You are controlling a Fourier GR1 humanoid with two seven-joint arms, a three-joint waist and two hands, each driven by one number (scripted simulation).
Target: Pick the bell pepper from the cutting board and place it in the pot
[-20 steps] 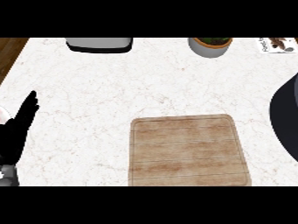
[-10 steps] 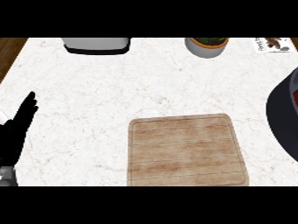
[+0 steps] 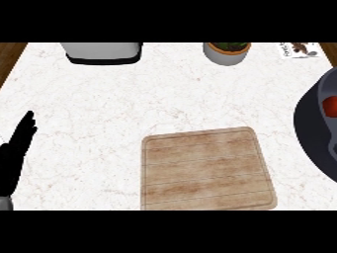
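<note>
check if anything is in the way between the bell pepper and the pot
Nothing visible is. The bell pepper already lies inside the pot at the view's right, and the cutting board is bare. The left hand rests open at the view's left edge, far from both.

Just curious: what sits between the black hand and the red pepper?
Head view: the cutting board and bare counter lie between the left hand and the bell pepper.
</note>
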